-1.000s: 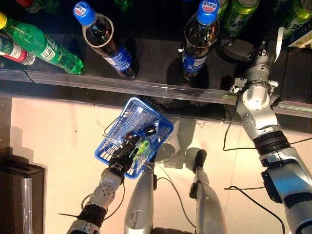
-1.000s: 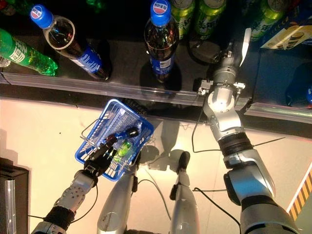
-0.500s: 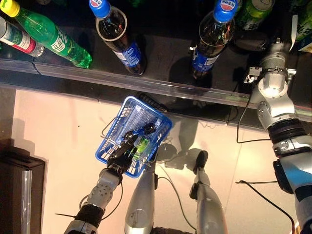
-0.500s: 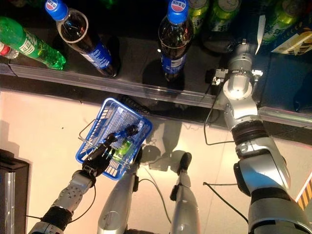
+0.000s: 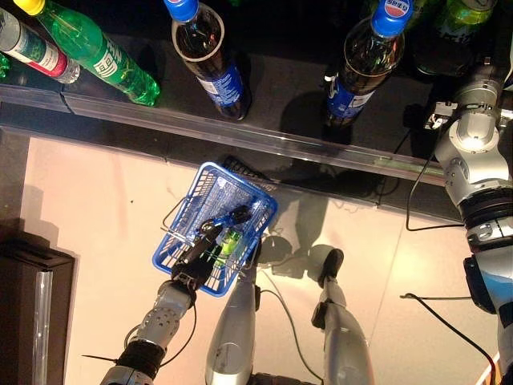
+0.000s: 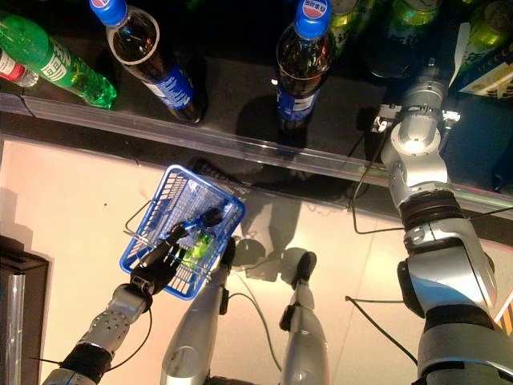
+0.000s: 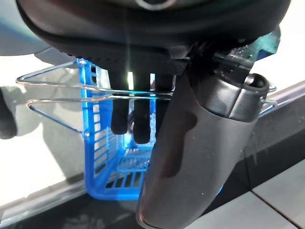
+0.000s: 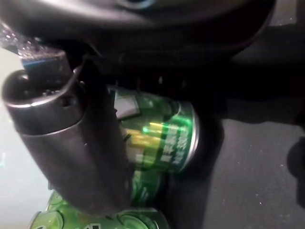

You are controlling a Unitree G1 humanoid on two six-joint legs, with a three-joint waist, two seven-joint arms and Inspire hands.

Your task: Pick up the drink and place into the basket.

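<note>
Left hand [image 7: 143, 114] is curled round the basket [image 5: 186, 237] handle. Right hand [image 8: 71, 143] is at a green can [image 8: 162, 138]; grip cannot be told. Risk: can slips if fingers aren't closed, maybe hitting the neighbour can [image 8: 95, 219].

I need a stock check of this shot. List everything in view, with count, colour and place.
basket: one, blue with wire handles, hanging over the pale floor below the shelf edge.
small bottle: one, green, lying inside the basket.
cola bottles: two, dark with blue caps and labels, on the dark shelf; the second stands to the right.
green bottle: one, yellow cap, lying tilted at the shelf's left.
red-labelled bottle: one, at the far left, partly cut off.
green cans: at least two, at the shelf's right, by the right hand.
black box: one, on the floor at lower left.
left hand: fingers curled round the basket's wire handles.
right hand: against a green can; grip not readable.
</note>
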